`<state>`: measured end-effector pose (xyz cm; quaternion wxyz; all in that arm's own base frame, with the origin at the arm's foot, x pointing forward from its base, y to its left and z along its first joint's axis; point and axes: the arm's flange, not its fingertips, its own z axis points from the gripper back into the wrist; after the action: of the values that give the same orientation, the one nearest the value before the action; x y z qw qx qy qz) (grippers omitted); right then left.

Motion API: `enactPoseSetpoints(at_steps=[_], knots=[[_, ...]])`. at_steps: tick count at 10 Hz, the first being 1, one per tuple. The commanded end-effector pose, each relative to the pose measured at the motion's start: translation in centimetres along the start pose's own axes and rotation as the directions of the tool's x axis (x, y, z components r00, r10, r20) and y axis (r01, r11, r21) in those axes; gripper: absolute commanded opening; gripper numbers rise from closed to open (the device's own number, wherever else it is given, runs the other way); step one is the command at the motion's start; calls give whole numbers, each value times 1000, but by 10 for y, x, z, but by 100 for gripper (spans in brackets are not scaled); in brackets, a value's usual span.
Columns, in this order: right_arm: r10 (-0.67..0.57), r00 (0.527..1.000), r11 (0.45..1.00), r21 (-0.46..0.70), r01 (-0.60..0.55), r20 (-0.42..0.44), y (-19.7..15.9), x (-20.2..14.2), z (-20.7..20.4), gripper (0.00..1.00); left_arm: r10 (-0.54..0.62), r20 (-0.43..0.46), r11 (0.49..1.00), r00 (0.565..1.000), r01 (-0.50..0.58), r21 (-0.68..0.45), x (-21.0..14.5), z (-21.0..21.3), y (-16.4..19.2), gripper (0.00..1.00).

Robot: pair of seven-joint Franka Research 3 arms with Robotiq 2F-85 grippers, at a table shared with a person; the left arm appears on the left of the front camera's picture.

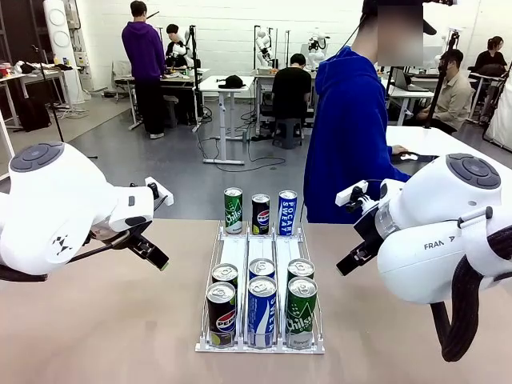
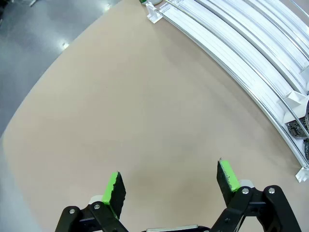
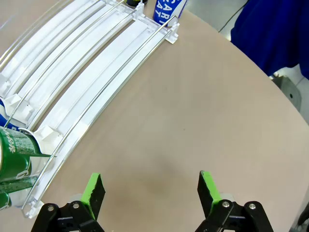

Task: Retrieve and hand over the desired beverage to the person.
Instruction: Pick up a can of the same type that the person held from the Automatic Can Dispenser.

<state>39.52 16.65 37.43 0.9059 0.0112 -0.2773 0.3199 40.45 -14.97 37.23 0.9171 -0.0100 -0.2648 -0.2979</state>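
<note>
Beverage cans stand in a white three-lane rack (image 1: 240,250) at mid-table. At its far end are a green can (image 1: 233,210), a black can (image 1: 261,214) and a blue can (image 1: 287,212). Several more cans crowd the near end, with a black one (image 1: 222,308), a blue one (image 1: 262,310) and a green one (image 1: 301,310) in front. Nothing marks any of them as the desired beverage. The person (image 1: 348,136) in a blue hoodie stands at the far edge. My left gripper (image 2: 171,183) hangs open over bare table left of the rack. Right of the rack, my right gripper (image 3: 151,187) is open, a green can (image 3: 12,154) beside it.
The tan table (image 1: 104,320) has free room on both sides of the rack. The rack's rails (image 2: 251,63) pass the left gripper's upper right. Other people and desks fill the room beyond the table.
</note>
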Motion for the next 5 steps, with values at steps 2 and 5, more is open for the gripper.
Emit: enactPoseSetpoints(at_steps=[2, 5], knots=[[1, 1000, 1000, 0, -1, 0, 0, 0, 0, 100, 0, 0, 1000, 1000, 0, 0, 0, 0, 0, 100], [1, 1000, 1000, 0, -1, 0, 0, 0, 0, 100, 0, 0, 1000, 1000, 0, 0, 0, 0, 0, 100]])
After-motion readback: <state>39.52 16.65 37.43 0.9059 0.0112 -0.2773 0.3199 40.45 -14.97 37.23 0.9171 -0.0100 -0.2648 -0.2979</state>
